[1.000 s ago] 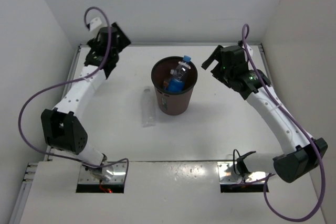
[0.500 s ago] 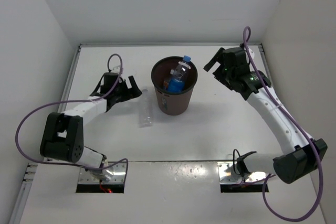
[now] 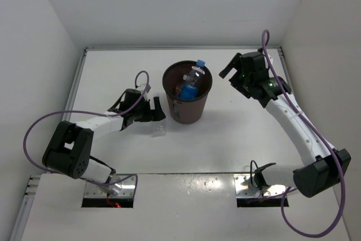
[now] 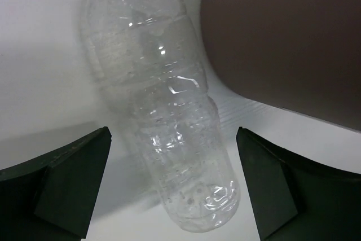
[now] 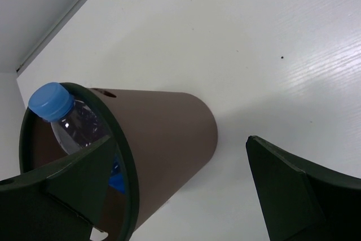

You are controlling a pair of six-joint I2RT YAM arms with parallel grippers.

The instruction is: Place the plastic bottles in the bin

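Observation:
The dark brown bin (image 3: 186,111) stands mid-table, holding a clear bottle with a blue cap and label (image 3: 193,77). A plain clear bottle (image 3: 161,130) lies on the table just left of the bin. My left gripper (image 3: 154,109) hovers low over it, open. In the left wrist view the clear bottle (image 4: 169,111) lies between the spread fingers (image 4: 73,179), untouched, with the bin wall (image 4: 287,38) at upper right. My right gripper (image 3: 230,67) hangs open to the right of the bin. Its view shows the bin (image 5: 163,134) and the blue cap (image 5: 52,101).
White walls close off the table at the back and on both sides. The left arm's purple cable (image 3: 51,122) loops over the table's left part. Two cut-outs (image 3: 110,187) with the arm bases sit at the near edge.
My left arm has swung from the back left corner forward and right, down to the clear bottle beside the bin. The right arm has barely moved.

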